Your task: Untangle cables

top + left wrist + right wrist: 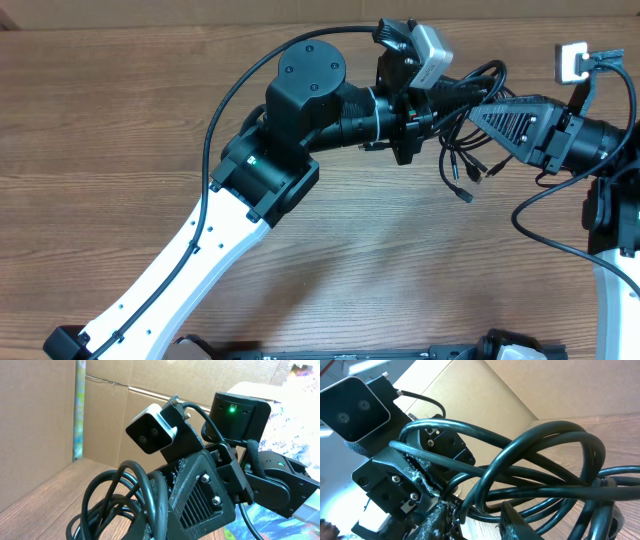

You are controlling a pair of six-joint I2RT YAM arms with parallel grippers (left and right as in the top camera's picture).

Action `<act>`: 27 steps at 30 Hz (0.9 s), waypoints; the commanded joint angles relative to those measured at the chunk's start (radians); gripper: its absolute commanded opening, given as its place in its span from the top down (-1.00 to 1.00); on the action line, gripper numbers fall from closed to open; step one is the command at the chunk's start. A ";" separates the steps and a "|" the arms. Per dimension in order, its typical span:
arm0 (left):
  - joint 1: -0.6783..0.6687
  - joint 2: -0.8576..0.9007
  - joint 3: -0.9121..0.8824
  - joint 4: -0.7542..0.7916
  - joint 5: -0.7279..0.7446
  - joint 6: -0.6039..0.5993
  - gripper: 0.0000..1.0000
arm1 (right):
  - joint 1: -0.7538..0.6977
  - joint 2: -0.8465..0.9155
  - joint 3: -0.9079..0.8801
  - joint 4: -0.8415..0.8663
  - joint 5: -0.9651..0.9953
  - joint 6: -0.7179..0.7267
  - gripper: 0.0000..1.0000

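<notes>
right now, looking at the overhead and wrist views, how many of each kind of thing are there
robot arms: 2
wrist cameras: 2
cable tangle: 1, held up between the two arms; the cords in it are too knotted to count separately
total: 5
</notes>
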 commanded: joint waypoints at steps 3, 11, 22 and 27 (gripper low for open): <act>-0.017 -0.003 0.015 0.016 0.012 -0.004 0.92 | -0.003 0.003 0.010 -0.002 0.006 0.005 0.40; -0.026 -0.003 0.015 0.021 -0.005 -0.004 0.91 | 0.000 0.003 0.010 -0.015 -0.007 0.034 0.17; -0.077 -0.003 0.015 0.080 -0.014 0.029 0.92 | 0.000 0.006 0.010 -0.079 0.012 0.033 0.19; -0.077 -0.003 0.015 0.054 -0.015 0.034 0.92 | 0.000 0.007 0.010 -0.076 0.012 0.033 0.33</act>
